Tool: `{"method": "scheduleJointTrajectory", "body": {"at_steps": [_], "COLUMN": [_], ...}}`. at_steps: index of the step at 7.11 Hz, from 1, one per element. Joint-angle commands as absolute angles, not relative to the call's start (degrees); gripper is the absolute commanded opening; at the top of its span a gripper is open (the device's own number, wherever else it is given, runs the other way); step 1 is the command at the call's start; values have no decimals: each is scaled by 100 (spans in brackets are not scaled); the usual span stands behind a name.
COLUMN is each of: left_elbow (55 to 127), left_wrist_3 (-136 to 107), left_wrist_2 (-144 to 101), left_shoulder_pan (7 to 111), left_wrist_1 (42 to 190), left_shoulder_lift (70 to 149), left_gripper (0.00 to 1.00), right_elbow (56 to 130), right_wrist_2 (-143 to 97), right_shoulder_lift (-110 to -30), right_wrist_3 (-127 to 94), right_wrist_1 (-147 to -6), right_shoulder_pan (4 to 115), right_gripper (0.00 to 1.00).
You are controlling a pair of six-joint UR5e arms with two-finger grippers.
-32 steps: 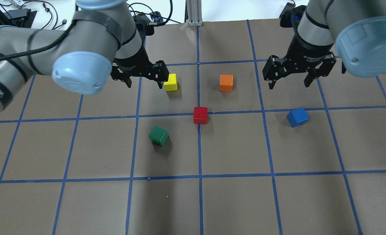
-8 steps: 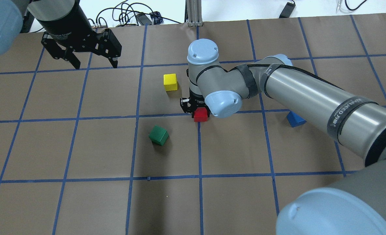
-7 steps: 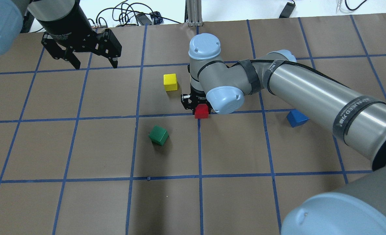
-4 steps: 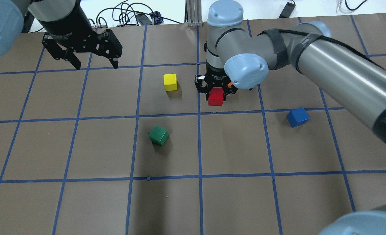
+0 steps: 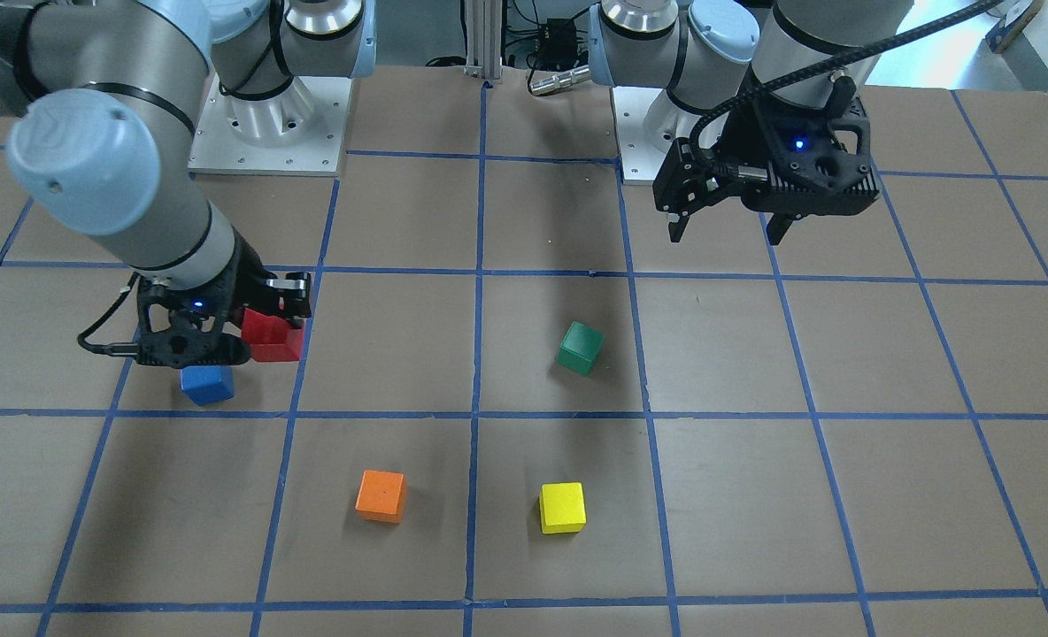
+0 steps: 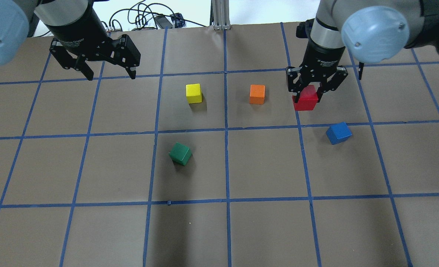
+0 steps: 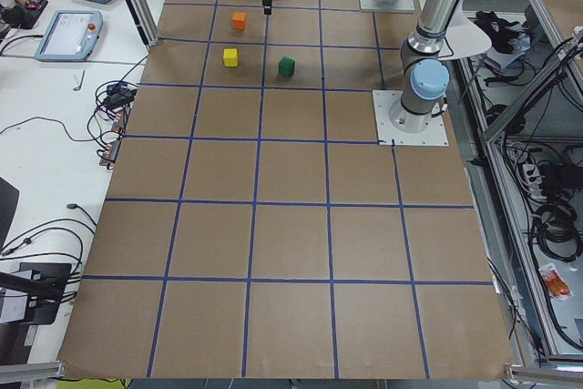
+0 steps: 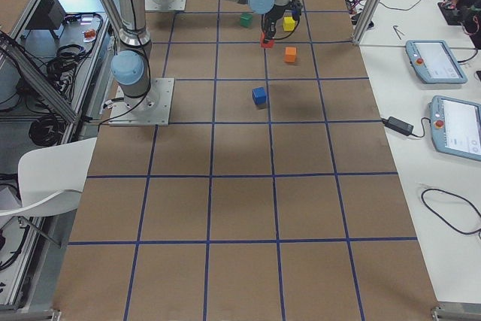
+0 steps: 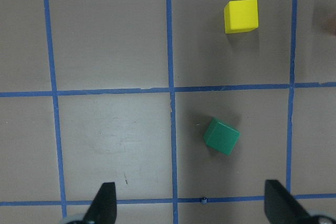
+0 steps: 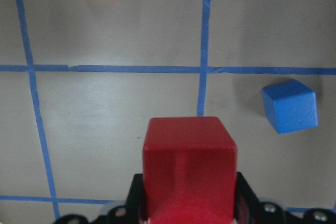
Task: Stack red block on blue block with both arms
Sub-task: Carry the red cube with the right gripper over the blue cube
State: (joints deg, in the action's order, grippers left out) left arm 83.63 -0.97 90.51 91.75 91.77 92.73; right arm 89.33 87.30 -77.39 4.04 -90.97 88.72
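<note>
Green cube point(image 6: 180, 153), yellow cube point(image 6: 194, 93), orange cube point(image 6: 257, 94) apart.

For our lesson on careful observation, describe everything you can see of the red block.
The red block is a small matte cube with crisp edges, plain, seemingly painted wood. The right gripper is shut on two opposite faces, holding it level and apparently clear of the table. Nothing else touches it. In the overhead view it hangs between the orange cube and the blue block, not yet above the blue one.
</note>
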Motion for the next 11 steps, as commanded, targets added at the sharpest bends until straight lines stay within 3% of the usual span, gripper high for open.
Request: {"method": "scheduleJointTrajectory", "body": {"at_steps": [1, 6, 11], "left_elbow": [8376, 8376, 8385], "left_wrist_3": [-97, -88, -88], "left_wrist_2": [9053, 9062, 9061], "left_shoulder_pan": [9176, 9176, 9176], "left_wrist_1": [9167, 9123, 9114], "left_shoulder_lift": [9281, 9281, 9281], "left_gripper": [100, 100, 100], "right_elbow": [9253, 10518, 10827], "right_wrist_2": [8963, 9105, 9343], "right_shoulder_lift": [-7840, -7840, -7848], "right_wrist_3": [1717, 3216, 3138], "right_wrist_1": [-9096, -11256, -11276], "right_shoulder_pan": [8273, 7691, 7699], "right_gripper": [0, 0, 0]}}
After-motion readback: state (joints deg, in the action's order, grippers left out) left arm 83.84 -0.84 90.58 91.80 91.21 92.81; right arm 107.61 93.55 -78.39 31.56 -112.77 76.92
